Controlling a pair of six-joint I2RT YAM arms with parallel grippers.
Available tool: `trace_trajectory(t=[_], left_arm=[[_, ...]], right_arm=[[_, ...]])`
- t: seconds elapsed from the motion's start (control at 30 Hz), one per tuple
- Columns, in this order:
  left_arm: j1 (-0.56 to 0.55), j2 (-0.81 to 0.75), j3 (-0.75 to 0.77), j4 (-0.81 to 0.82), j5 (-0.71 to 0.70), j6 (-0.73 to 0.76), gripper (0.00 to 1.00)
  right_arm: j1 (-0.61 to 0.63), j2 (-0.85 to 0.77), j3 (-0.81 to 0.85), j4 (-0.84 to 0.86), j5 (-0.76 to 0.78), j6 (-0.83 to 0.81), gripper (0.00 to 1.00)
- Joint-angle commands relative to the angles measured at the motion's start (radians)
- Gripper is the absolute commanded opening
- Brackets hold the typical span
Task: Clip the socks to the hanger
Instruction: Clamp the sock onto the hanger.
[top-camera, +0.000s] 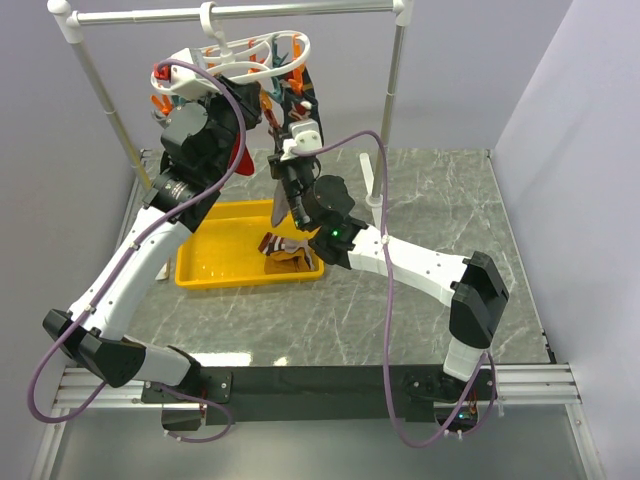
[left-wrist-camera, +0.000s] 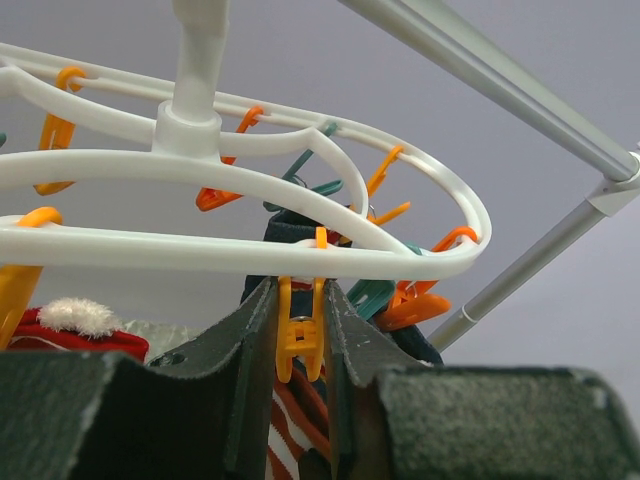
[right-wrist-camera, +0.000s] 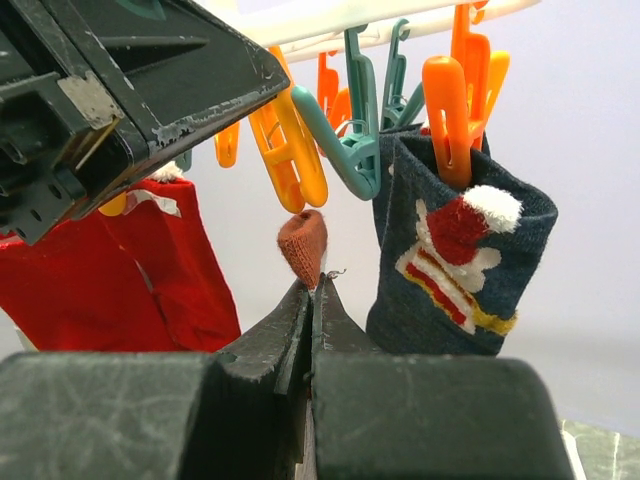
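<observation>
The white oval hanger (top-camera: 262, 52) hangs by its hook from the rail, with orange and teal clothespins under its ring (left-wrist-camera: 250, 250). My left gripper (left-wrist-camera: 300, 292) is shut on an orange clothespin (left-wrist-camera: 298, 340) at the ring's near edge and squeezes it. Just below, my right gripper (right-wrist-camera: 315, 285) is shut on an orange-brown sock, whose tip (right-wrist-camera: 303, 245) sticks up under that clothespin (right-wrist-camera: 290, 150). The sock's striped length (top-camera: 277, 200) hangs down below. A red sock (right-wrist-camera: 110, 270) and a navy patterned sock (right-wrist-camera: 455, 250) hang clipped. Both grippers meet under the hanger (top-camera: 275, 112).
A yellow tray (top-camera: 200, 275) on the marble table holds more socks (top-camera: 285, 250) at its right end. The white pole-and-rail stand (top-camera: 240, 12) spans the back, with legs at left (top-camera: 110, 110) and right (top-camera: 395, 90). Walls close in at the back and right.
</observation>
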Motion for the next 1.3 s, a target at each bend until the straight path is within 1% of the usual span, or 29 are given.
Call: trace_trajectory(t=[0.0, 0.6, 0.97, 1.13, 1.27], left_arm=[[-0.009, -0.015, 0.041, 0.03, -0.01, -0.005, 0.26], [-0.029, -0.007, 0.045, 0.024, -0.024, -0.02, 0.26], [-0.039, 0.001, 0.051, 0.018, -0.036, -0.023, 0.26], [-0.042, 0.004, 0.058, 0.016, -0.039, -0.025, 0.26], [-0.045, 0.001, 0.058, 0.018, -0.045, -0.025, 0.26]], right_arm=[[0.01, 0.002, 0.057, 0.061, 0.016, 0.001, 0.0], [0.019, 0.011, 0.062, 0.093, -0.002, -0.039, 0.0], [0.019, 0.023, 0.07, 0.125, -0.012, -0.123, 0.0], [0.019, 0.026, 0.07, 0.127, -0.056, -0.145, 0.0], [0.019, 0.028, 0.071, 0.127, -0.061, -0.151, 0.0]])
